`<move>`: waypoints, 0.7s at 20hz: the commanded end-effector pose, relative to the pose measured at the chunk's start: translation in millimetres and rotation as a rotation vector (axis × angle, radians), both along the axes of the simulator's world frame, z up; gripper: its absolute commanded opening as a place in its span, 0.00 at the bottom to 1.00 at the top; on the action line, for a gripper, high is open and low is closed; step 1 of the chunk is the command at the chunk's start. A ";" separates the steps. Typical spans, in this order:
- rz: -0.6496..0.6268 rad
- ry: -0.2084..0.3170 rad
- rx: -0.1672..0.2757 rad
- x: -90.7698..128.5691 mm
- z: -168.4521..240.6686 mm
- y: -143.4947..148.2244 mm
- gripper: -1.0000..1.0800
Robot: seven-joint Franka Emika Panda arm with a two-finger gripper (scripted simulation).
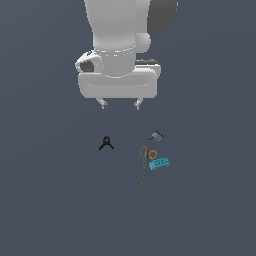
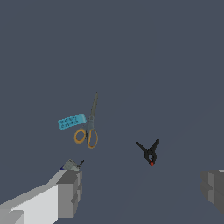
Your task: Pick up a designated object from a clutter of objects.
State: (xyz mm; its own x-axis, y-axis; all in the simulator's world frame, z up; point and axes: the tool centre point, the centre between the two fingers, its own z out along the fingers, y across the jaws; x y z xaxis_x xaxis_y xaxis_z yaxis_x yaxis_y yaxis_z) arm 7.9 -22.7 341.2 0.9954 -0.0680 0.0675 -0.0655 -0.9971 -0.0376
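The designated object, a tiny black clamp (image 1: 106,143) with two splayed legs and a red spot on top, lies alone on the dark floor; in the wrist view the clamp (image 2: 150,152) shows between and beyond my fingers. The rest of the clutter of objects sits toward the exterior view's right: orange-handled scissors (image 1: 145,162), a light-blue studded brick (image 1: 159,163) and a small grey-blue piece (image 1: 156,135). My gripper (image 1: 120,104) hangs open well above the floor, a little right of the clamp, holding nothing. One fingertip (image 2: 70,192) partly covers the grey-blue piece (image 2: 70,165).
The scissors (image 2: 89,127) and brick (image 2: 71,121) touch each other, a short way from the clamp. The floor (image 1: 50,200) is a plain dark grey surface with no edges in view.
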 end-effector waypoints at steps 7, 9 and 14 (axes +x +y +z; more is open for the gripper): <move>0.004 0.001 -0.001 0.5 -7.1 -2.5 0.96; 0.007 0.003 -0.002 0.9 -14.6 -5.2 0.96; 0.019 0.008 -0.007 1.3 -43.2 -15.6 0.96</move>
State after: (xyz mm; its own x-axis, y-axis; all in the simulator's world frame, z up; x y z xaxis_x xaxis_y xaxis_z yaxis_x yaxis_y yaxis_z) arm 9.4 -34.7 307.8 0.9967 -0.0522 0.0620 -0.0503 -0.9982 -0.0315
